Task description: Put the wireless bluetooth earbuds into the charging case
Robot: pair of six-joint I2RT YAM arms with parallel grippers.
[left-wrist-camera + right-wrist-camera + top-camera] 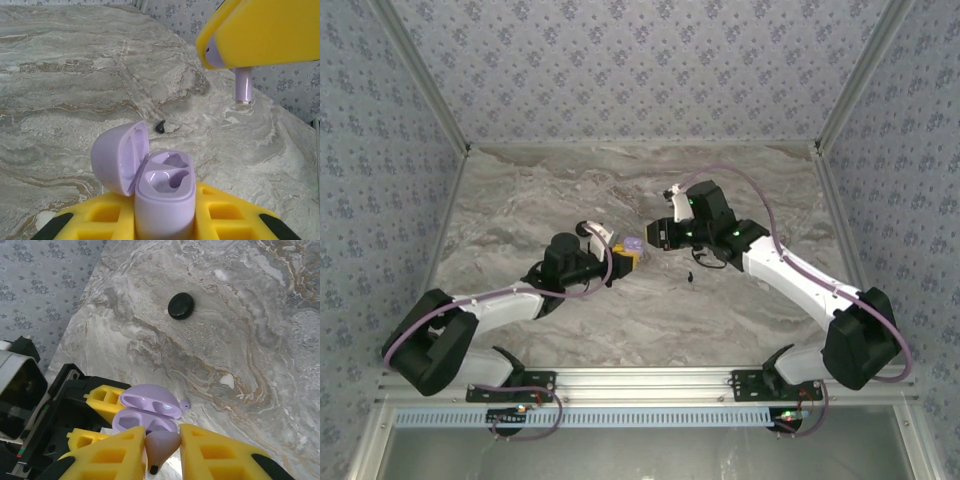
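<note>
The left gripper (625, 258) is clamping the lower body of the pale lilac plastic charging case (165, 195), holding it upright above the middle of the marble-patterned worktop (75, 100), its rounded lid (117, 157) swung open to one side. The right gripper (162, 450) is pinching a pale lilac wireless earbud (243, 86) between its yellow foam pads (222, 455), hanging close to the case's open sockets, not in them. A tiny black piece (160, 126) is lying on the worktop beyond the case, and a round black puck (181, 305) is resting farther off.

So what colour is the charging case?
The case is pale lilac, clearest in the left wrist view.
</note>
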